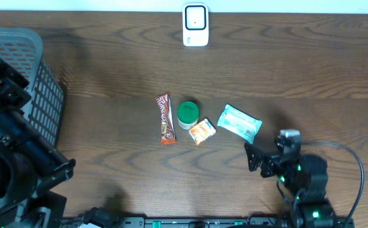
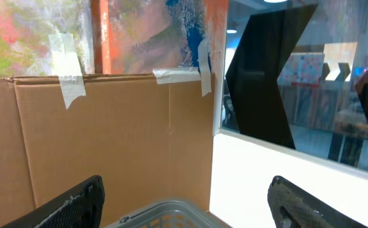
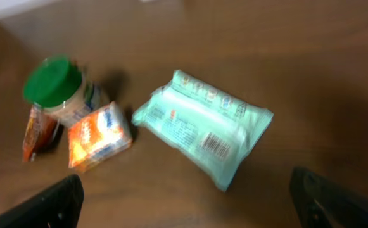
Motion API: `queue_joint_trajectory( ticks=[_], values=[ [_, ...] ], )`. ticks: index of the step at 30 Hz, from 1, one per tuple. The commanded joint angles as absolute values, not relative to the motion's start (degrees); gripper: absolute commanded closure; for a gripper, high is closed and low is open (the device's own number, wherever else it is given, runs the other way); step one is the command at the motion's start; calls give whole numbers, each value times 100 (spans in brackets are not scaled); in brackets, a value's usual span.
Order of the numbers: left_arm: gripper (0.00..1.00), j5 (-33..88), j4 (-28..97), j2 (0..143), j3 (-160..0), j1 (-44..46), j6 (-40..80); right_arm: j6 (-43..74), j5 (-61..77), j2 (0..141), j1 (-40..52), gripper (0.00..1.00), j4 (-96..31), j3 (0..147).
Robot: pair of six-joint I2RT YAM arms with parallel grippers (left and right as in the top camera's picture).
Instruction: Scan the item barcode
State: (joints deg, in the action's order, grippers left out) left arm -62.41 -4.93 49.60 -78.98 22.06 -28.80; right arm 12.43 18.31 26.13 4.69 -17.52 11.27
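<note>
Right gripper (image 3: 193, 206) sits spread wide, empty, near the mint-green plastic packet (image 3: 203, 126). Left gripper (image 2: 185, 204) hangs spread and empty above the grey mesh basket (image 1: 44, 95).

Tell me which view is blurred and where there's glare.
Right wrist view: soft and blurred all over, with the barcode on the mint packet smeared. Overhead view: sharp and evenly lit. Left wrist view: sharp, but the white panel is blown out.

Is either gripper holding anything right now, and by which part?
Nothing is held. The right gripper is open, with the green packet lying ahead of it, untouched. The left gripper is open and empty above the basket.
</note>
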Motion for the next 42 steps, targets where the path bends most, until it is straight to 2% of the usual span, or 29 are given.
queue_joint_trajectory(
  ticks=[1,5,11,15,16,18,21,25,31,42],
  values=[
    [17,-6364,-528,4919,-7822,2187,-2974,1017,2154,3559,499,1,-2263,2331],
    [17,-6361,-526,4838,-7778,2152,-2974,819,2220,4799,515,1,-3642,3857],
    [17,-6346,-526,4473,-7572,1791,-2644,639,3046,5909,515,2,-4071,4477],
    [17,-6173,-528,4160,-7297,1455,-2506,357,3159,6506,617,55,-3922,4469],
    [17,-6095,-526,4084,-7212,1374,-2491,399,3162,6663,661,65,-3911,4471],
    [17,-5975,-526,3927,-7028,1214,-2405,495,3155,7057,801,83,-3850,4469],
    [17,-5861,-526,3743,-6777,1020,-2204,563,3052,7555,991,94,-3695,4469],
    [17,-5612,-528,3553,-6493,755,-2185,576,2869,8224,1297,98,-3446,4469],
    [17,-5481,-523,3417,-6320,469,-2038,985,2582,8960,1741,96,-2633,4471],
    [17,-5465,-519,3417,-6320,353,-1911,1525,1505,9594,1837,94,-1444,4471]
  ],
)
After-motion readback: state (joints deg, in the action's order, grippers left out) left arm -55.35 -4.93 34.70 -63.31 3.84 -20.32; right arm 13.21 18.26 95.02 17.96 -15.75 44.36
